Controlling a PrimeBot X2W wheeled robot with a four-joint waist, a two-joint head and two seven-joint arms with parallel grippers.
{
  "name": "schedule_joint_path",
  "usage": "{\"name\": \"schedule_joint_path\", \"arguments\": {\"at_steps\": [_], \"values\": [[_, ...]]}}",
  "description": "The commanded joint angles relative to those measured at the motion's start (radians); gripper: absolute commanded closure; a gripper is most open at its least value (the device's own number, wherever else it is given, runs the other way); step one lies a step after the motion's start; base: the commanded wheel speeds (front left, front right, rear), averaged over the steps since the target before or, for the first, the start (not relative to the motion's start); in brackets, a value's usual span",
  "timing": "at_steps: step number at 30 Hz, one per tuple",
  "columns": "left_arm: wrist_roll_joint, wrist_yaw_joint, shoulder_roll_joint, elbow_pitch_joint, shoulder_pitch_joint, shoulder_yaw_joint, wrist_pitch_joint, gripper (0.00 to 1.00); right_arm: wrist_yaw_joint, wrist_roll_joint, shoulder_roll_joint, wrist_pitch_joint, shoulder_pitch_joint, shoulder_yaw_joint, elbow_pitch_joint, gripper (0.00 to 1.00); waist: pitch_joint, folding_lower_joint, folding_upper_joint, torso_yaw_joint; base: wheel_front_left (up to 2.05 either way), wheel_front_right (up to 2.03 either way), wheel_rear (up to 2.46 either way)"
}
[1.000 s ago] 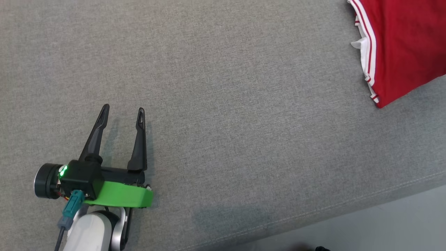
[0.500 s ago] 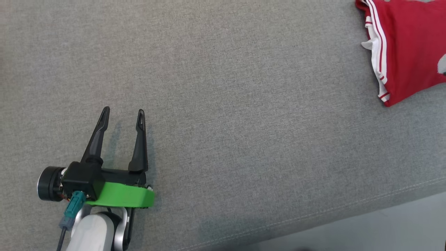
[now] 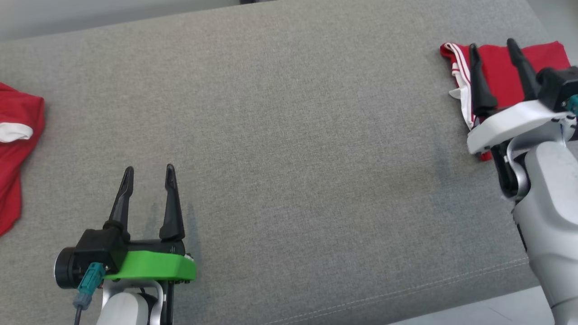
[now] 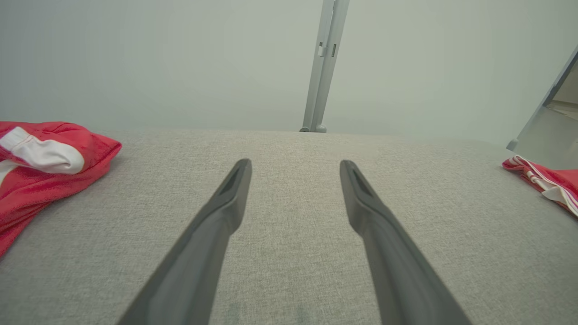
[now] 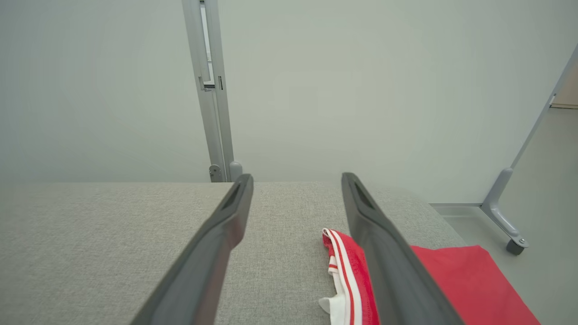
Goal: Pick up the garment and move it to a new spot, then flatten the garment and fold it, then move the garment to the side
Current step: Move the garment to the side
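A folded red garment (image 3: 501,76) with white striped trim lies at the far right of the grey fabric surface (image 3: 289,135). My right gripper (image 3: 492,45) hovers over it, open, with nothing between its fingers. The right wrist view shows the garment (image 5: 460,280) beneath and right of the right gripper (image 5: 295,178). My left gripper (image 3: 149,169) stands open and empty at the lower left, over bare fabric. In the left wrist view the left gripper (image 4: 293,164) points across the surface, with the folded garment (image 4: 548,180) far to the right.
A second, crumpled red garment (image 3: 16,149) with a white cuff lies at the left edge, also the red heap (image 4: 40,180) in the left wrist view. The surface's seamed front edge runs along the lower right, with floor (image 3: 496,316) beyond. A metal post (image 4: 323,67) and a wheeled frame leg (image 5: 501,216) stand behind.
The head camera has shifted, bringing the right gripper, the surface's far edge and the left garment into the picture. The left gripper stays open but has risen, shifted and turned slightly.
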Motion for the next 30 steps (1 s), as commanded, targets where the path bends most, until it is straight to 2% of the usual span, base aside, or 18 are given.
{"name": "schedule_joint_path", "arguments": {"at_steps": [1,8,18,25,30], "values": [[-0.007,0.007,-0.002,0.01,0.021,0.01,-0.005,0.0,-0.002,0.004,0.005,-0.004,0.042,0.004,-0.031,0.0,-0.087,0.0,0.0,0.038,0.0,0.0,0.0],[-0.024,0.015,-0.019,0.051,0.082,0.05,-0.008,0.0,-0.002,-0.025,0.075,-0.003,0.222,-0.013,-0.196,0.0,-0.161,0.0,0.0,0.095,0.0,0.0,0.0],[-0.027,-0.004,-0.042,0.115,0.166,0.055,-0.008,0.0,-0.002,-0.111,0.217,-0.003,0.52,-0.148,-0.36,0.0,-0.243,0.0,0.0,0.186,0.0,0.0,0.0],[-0.017,-0.01,-0.052,0.136,0.18,0.047,-0.008,0.0,-0.002,-0.139,0.247,-0.003,0.633,-0.157,-0.408,0.0,-0.279,0.0,0.0,0.22,0.0,0.0,0.0],[0.003,-0.019,-0.054,0.132,0.173,0.048,-0.008,0.0,-0.002,-0.11,0.248,0.002,0.674,-0.131,-0.407,0.0,-0.291,0.0,0.0,0.227,0.0,0.0,0.0]]}}
